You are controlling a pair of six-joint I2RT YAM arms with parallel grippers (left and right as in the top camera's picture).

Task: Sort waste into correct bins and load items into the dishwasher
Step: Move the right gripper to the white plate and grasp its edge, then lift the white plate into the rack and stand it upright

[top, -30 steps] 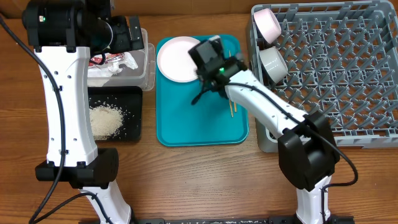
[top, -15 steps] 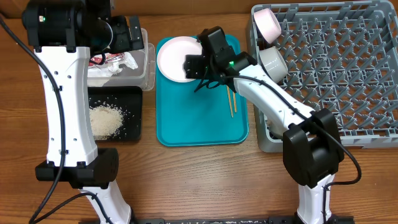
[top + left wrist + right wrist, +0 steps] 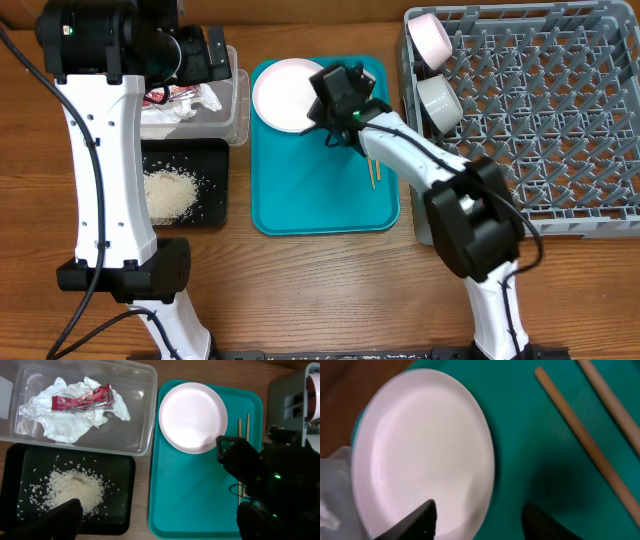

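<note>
The right hand [image 3: 480, 522] is half open and closing, one dark finger over the round white plate [image 3: 420, 450] and the other over the teal plastic serving tray [image 3: 530, 420] carrying it. The thin wooden chopsticks [image 3: 585, 445] are lying just beside the plate. In my judgement, the fingers should be bracketing the rim squarely before closing fully. The overhead and the left wrist view are showing the left hand [image 3: 157, 522] spread and empty. The overhead and the left wrist view are showing the grey pegged plastic dish rack [image 3: 540, 130] on the wooden bench [image 3: 300, 290].
</note>
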